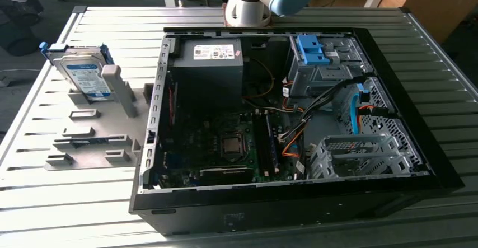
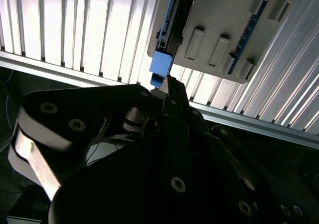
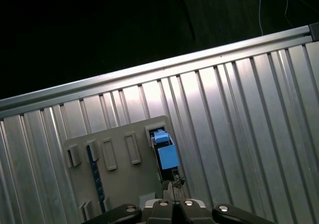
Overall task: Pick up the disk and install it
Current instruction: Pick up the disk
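Since the disk [image 1: 84, 74] stands on edge in its slot on the grey holder [image 1: 89, 150], at about ten o'clock in the exterior view and with nothing touching it, I'd say the pick-up is the step in hand and hasn't really begun. In both wrist views the gripper [image 3: 174, 183] points toward that same holder and the blue end of the disk's frame. Its jaws look pressed together with nothing between them. The edge of the slatted metal table [image 1: 60, 214] also falls inside those views, so I judge the gripper to be well apart from the disk.

At the centre lies the open computer case [image 1: 440, 175], on its side with the board exposed. A big grey box with a white sticker [image 1: 209, 69] sits inside at about twelve o'clock, and the arm [image 1: 258, 1] rises just behind the case there. At one o'clock a bare blue bracket [image 1: 308, 49] sits in the upper bay, and at four o'clock there is a metal drive cage [image 1: 359, 153] with bundled cables running just beside it.

A grasp would need the jaws to part first and then close across the disk's thin faces or its frame. It would also need a lift straight out of the slot, so the holder isn't dragged along. Which bay is meant to take the disk I can't tell.
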You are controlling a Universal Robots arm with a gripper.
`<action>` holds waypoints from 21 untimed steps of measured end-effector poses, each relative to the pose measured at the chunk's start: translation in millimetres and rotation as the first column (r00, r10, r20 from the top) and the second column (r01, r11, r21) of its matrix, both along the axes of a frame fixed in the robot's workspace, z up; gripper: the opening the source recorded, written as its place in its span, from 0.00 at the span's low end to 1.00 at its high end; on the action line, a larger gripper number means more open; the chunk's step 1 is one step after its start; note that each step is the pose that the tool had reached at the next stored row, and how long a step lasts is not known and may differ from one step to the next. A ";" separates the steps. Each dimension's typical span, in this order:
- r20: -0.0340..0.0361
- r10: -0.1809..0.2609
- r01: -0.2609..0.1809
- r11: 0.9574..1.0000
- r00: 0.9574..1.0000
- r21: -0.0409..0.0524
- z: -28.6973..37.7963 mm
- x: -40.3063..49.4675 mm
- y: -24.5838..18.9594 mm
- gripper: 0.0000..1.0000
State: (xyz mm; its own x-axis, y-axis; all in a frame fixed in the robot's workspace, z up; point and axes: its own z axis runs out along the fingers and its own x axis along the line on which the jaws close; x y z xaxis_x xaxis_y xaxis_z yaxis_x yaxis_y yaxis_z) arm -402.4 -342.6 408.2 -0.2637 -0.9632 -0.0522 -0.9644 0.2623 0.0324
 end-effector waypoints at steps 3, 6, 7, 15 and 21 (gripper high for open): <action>0.000 0.004 -0.004 1.000 1.000 0.000 0.0 0.0 0.0 0.11; 0.000 0.007 -0.007 1.000 1.000 0.000 0.0 0.0 0.0 0.11; 0.000 0.007 -0.007 1.000 1.000 0.000 0.0 0.0 0.0 0.11; 0.000 0.009 -0.009 1.000 1.000 0.000 0.0 0.0 0.0 0.11; 0.000 0.099 -0.099 0.995 0.995 0.000 -0.4 0.0 0.0 0.11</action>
